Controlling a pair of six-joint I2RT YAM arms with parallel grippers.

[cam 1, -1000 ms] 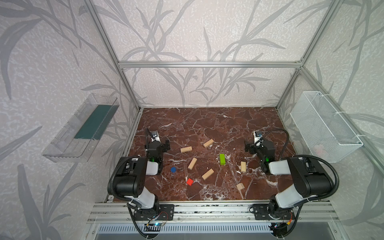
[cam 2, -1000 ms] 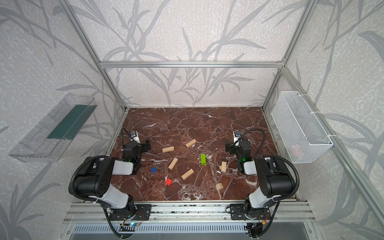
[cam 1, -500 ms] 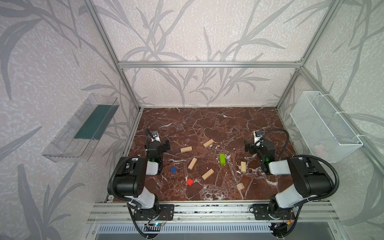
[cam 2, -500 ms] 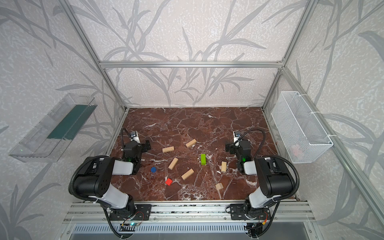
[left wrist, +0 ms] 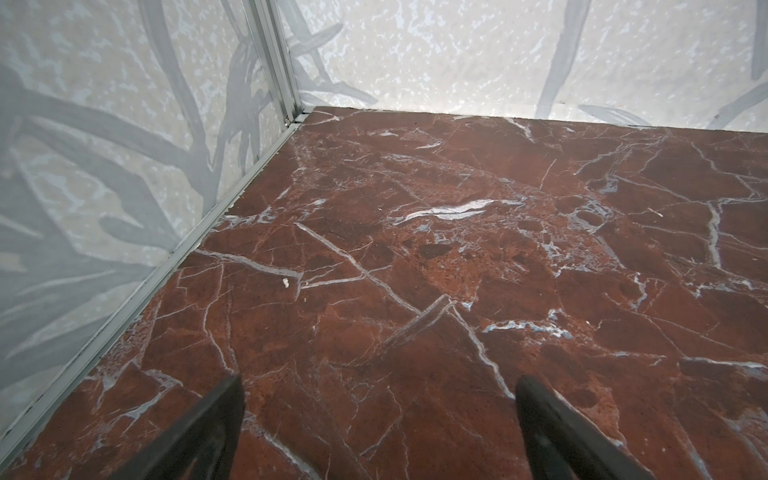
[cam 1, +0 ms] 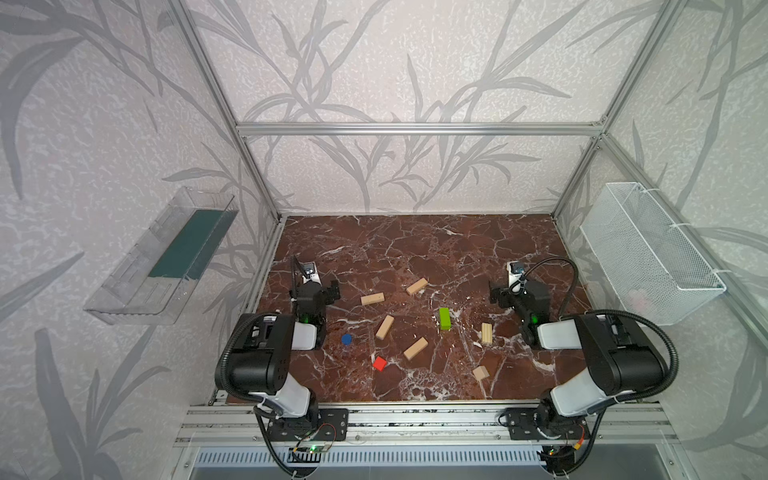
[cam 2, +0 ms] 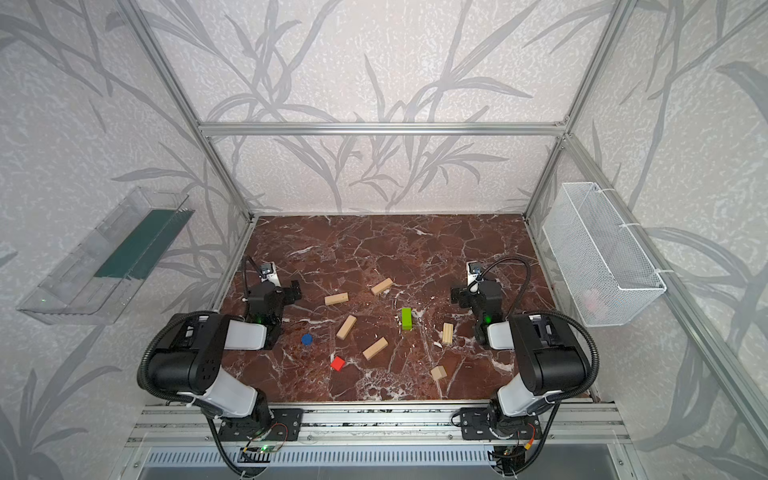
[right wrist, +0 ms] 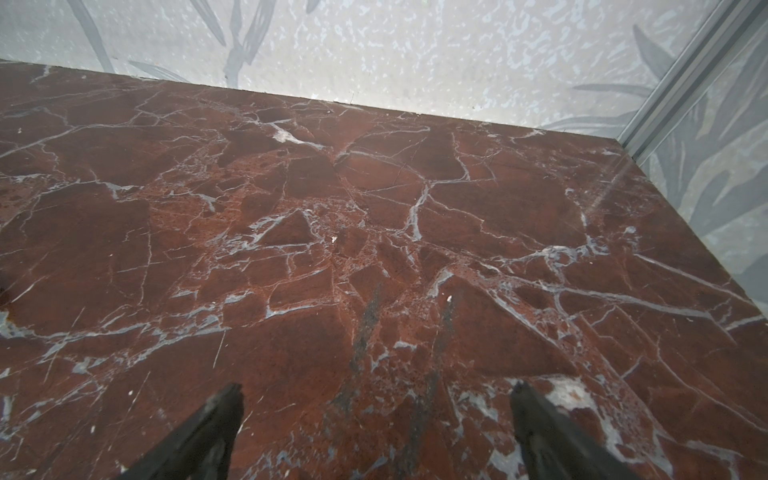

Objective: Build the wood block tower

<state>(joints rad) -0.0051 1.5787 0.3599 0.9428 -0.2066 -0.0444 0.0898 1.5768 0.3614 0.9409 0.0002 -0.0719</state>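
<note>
The left gripper (left wrist: pixel 378 386) is wide open and nothing is between its fingers (left wrist: pixel 208 428); it hangs over a bare bit of the table (left wrist: pixel 457 249), close to the left wall; the right gripper (right wrist: pixel 376 388) is wide open too and holds nothing; it hangs over bare table on the right side. In both top views the blocks lie flat on the table between the two grippers, all apart, none on top of another; five wood bars (cam 1: pixel 385 327) are spread about; two of them lie at the far edge of the group, one (cam 1: pixel 372 299) more to the left and one (cam 1: pixel 417 286) a bit further back; two lie slanted in the middle, one (cam 2: pixel 346 327) behind the other (cam 2: pixel 375 348); the last one (cam 1: pixel 486 333) lies near the right gripper and points front to back; the green bar (cam 1: pixel 445 318) lies in the middle, between the slanted bars and that last bar, and points front to back as well; the blue disc (cam 1: pixel 346 340) lies on the left side of the group; the red block (cam 1: pixel 379 363) lies nearer the front, near the front slanted bar but not touching it; the wedge (cam 1: pixel 481 372) lies at the front on the right side, well away from the red block.
</note>
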